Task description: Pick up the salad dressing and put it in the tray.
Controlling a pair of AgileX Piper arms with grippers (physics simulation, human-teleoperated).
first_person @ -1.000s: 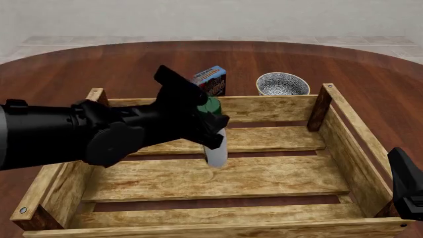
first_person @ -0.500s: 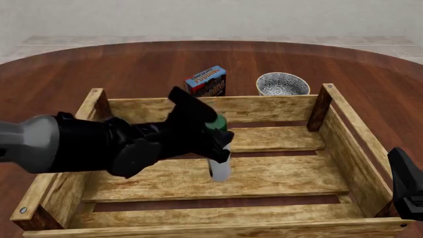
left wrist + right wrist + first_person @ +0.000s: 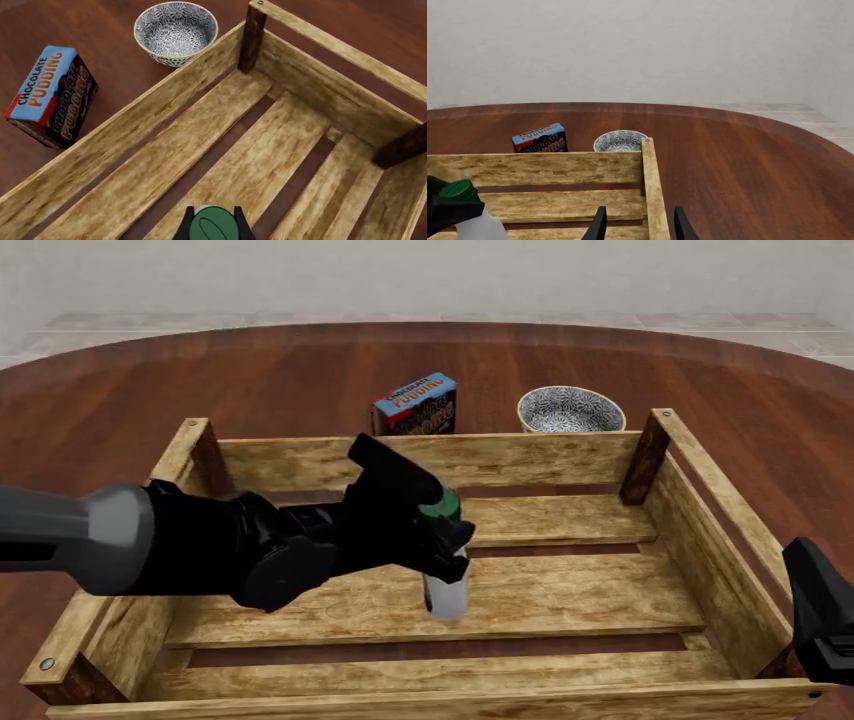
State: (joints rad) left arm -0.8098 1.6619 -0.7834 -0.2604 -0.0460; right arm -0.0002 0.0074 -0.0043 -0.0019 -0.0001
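The salad dressing (image 3: 446, 588) stands nearly upright inside the tray (image 3: 694, 502), its long axis close to vertical with the dark green cap (image 3: 438, 506) on top and leaning slightly toward the left, and the white base low over the middle slats, though whether it touches them cannot be told. It is a slim white bottle; the cap is a short cylinder, seen end-on as a green disc in the left wrist view (image 3: 213, 226). The left gripper (image 3: 430, 530) reaches in from the left side across the tray's left wall, its arm lying low and nearly level, and its fingers (image 3: 239, 226) are clamped on the bottle's neck just under the cap. The right gripper (image 3: 637, 225) hangs over the tray's right wall near the front, fingers spread apart and holding nothing. Beyond the far wall on the wooden surface (image 3: 267, 370) stand a chocolate pudding box (image 3: 416, 404) and a patterned bowl (image 3: 570, 408).
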